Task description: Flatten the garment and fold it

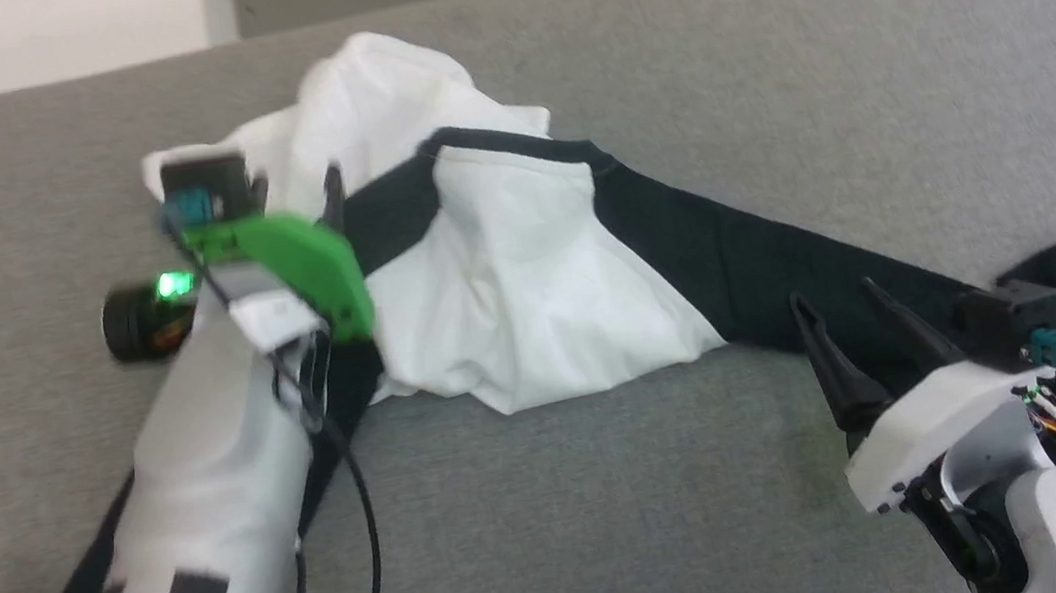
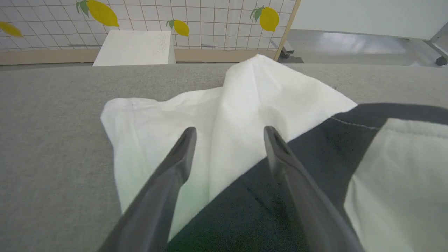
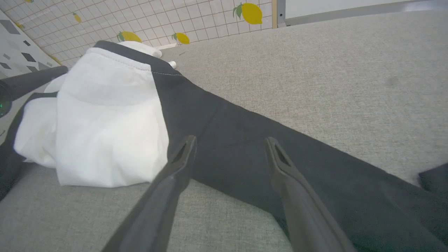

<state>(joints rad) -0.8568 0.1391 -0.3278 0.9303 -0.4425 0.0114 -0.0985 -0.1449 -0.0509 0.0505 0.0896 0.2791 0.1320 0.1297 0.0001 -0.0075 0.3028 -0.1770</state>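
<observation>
The shirt (image 1: 526,277) lies in a crumpled heap on the grey table (image 1: 860,44); its white part is bunched up in the middle, and one long black sleeve (image 1: 785,255) stretches out flat toward the robot's right; the left gripper (image 2: 227,131) is open, its two fingers spread wide over the white cloth with nothing between them; the right gripper (image 3: 229,140) is open too, its fingers pointing over the black sleeve, holding nothing.
</observation>
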